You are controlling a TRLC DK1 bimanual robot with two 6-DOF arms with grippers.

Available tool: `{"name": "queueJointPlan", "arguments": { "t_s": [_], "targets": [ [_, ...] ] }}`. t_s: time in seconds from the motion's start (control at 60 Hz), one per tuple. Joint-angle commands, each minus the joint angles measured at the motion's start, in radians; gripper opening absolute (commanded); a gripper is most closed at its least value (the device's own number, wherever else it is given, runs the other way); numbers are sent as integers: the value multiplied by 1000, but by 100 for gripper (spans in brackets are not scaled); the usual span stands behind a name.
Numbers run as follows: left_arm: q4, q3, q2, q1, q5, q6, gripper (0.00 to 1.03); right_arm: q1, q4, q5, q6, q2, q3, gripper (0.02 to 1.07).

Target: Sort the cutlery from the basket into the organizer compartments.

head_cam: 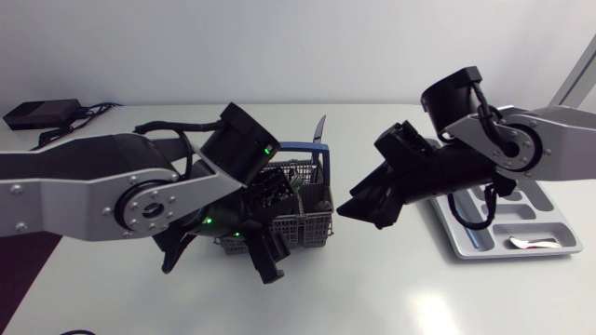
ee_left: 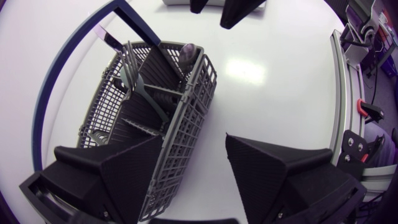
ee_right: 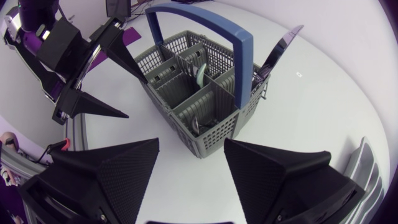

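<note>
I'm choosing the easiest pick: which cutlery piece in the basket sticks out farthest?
The knife, blade leaning far past the basket rim beside the blue handle; the others sit low inside.

The white table [head_cam: 372, 298] has a smooth, faintly glossy top. Its surface shows between the fingers [ee_left: 273, 168] of the left gripper [ee_left: 194, 137], and a soft patch of reflected light [ee_left: 244, 68] lies ahead of them. A small flat black box [head_cam: 41, 113] sits at the table's far corner, well apart from those fingers on their outer side. Dark cables [head_cam: 98, 109] run from the box along the far edge.
</note>
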Motion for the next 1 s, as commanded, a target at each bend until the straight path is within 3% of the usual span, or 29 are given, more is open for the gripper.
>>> {"name": "queueJointPlan", "arguments": {
  "t_s": [0.0, 0.2, 0.367, 0.45, 0.783, 0.983],
  "targets": [
    [14, -33, -14, 8, 12, 19, 72, 19, 12, 3, 43, 52, 38, 64],
    [28, -48, -17, 13, 15, 19, 72, 34, 22, 5, 48, 123, 81, 64],
    [35, -62, -20, 16, 21, 19, 75, 52, 25, 6, 48, 153, 104, 59],
    [41, -68, -24, 21, 24, 21, 75, 62, 28, 9, 46, 172, 113, 52],
    [80, -71, -4, 45, 41, 16, 75, 92, 31, 43, 43, 222, 135, 47],
    [138, -86, -3, 73, 58, -12, 78, 108, 31, 44, 41, 244, 138, 31]
  ]
}}
